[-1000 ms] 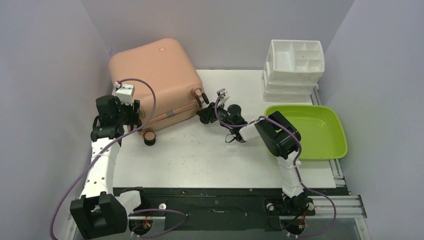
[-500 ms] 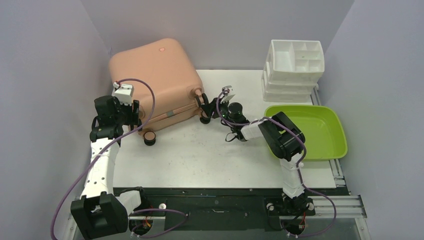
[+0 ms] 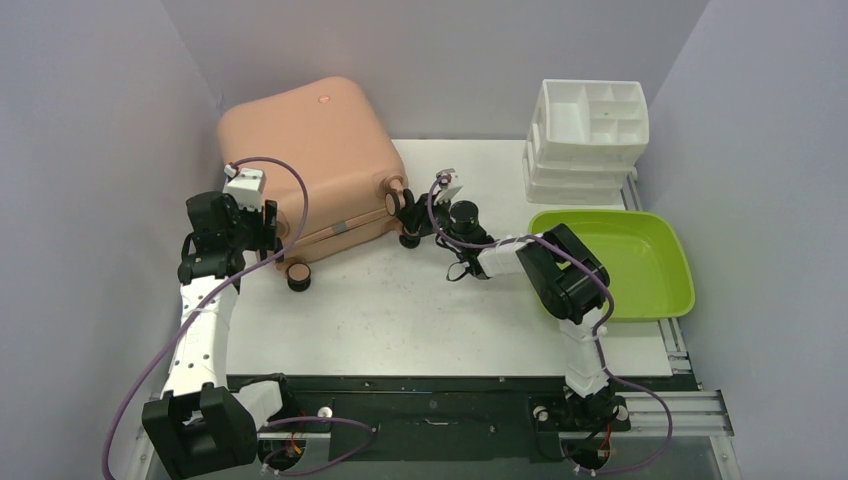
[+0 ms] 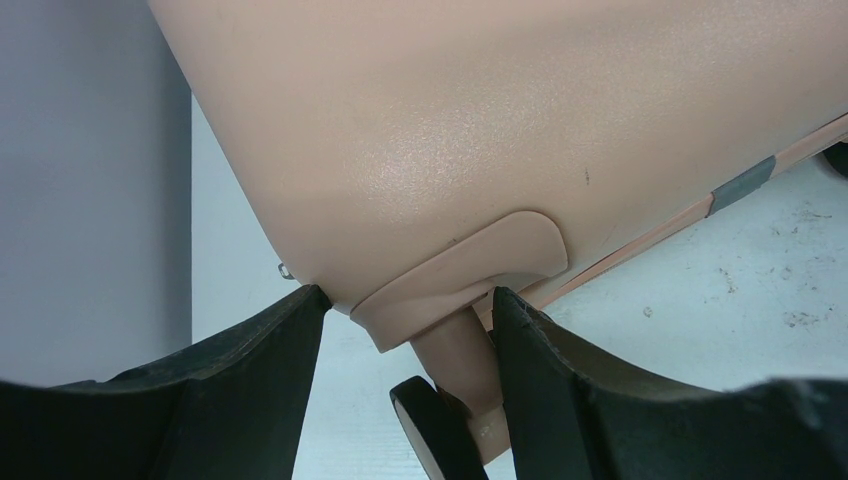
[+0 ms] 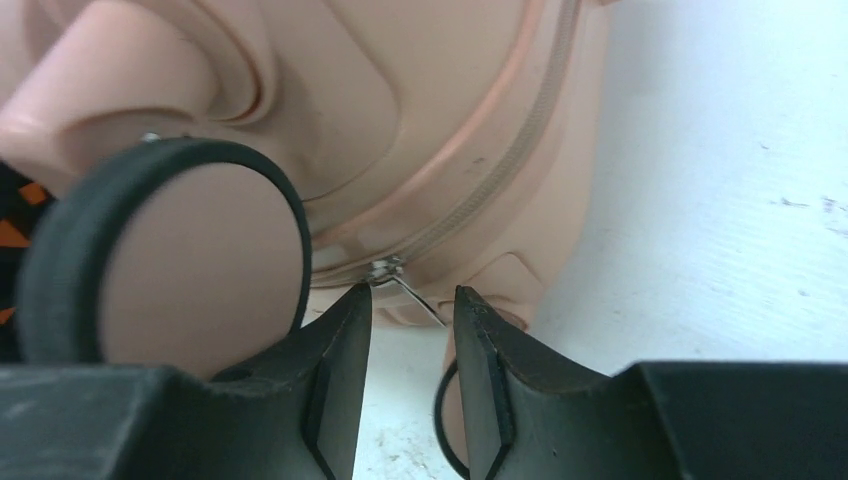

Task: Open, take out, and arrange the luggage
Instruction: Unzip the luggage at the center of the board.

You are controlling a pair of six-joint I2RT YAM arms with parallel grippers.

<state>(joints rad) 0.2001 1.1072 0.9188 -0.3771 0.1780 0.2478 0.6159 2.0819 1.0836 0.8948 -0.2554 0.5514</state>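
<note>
Straddling the caster stem [image 4: 455, 350] at one lower corner of the luggage [image 3: 305, 150], the left gripper [image 4: 405, 300] has its jaws set wide. The stem stands between them, close against the finger [image 4: 560, 390] on the right of the wrist view and with a clear gap to the other. I cannot tell whether either pad presses on it. Just beyond the fingertips is the moulded pink caster housing [image 4: 480, 265]. Within the gap, nearer the wrist, sits the dark wheel [image 4: 420, 425]. The luggage's shell fills the space ahead of these jaws.

The right gripper [image 5: 410, 300] is at the luggage's other near corner, with its jaws narrow but not closed. A small metal zipper pull [image 5: 412, 293] hangs slantwise in the slot between the fingertips, with a sliver of space on each side. The zipper [image 5: 480, 190] runs up and away ahead of the jaws. Left of them, very close to the camera, is a pink-hubbed wheel [image 5: 170, 265].

The luggage sits closed at the far left of the white table [image 3: 400, 310].
</note>
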